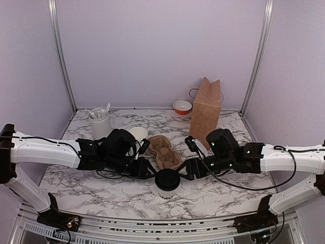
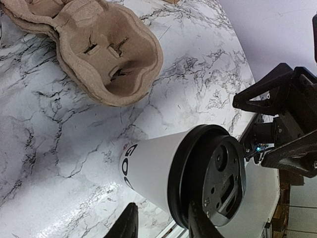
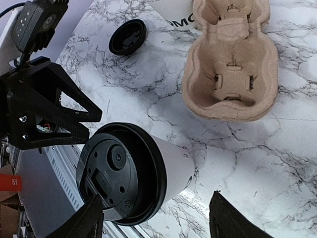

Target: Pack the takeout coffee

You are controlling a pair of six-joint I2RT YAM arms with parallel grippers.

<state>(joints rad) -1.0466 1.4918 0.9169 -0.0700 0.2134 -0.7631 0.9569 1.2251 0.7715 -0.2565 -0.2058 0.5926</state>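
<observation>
1. Top external view: found the takeout coffee (image 1: 166, 192) upright on the table (image 1: 91, 188), black lid (image 1: 167, 179) on, just on the arms' side of the pulp carrier (image 1: 163, 151) and apart from it.
2. Saw the left hand (image 1: 149, 172) at the cup's flank off the carrier's near left corner, and the right hand (image 1: 189, 170) opposite, off the near right corner.
3. Right wrist view: read the right hand as released, fingers (image 3: 94, 220) spread wide either side of the lid, one clear of the cup wall.
4. Left wrist view: could not tell whether the left hand was clenched on the cup or merely sat against it.
5. Judged the step as pressing the lid down onto the cup.
6. Advised: press the lid down firmly first, then grasp the paper wall below the lid, squeeze lightly, keep the cup upright, and back the other hand off before lifting.
</observation>
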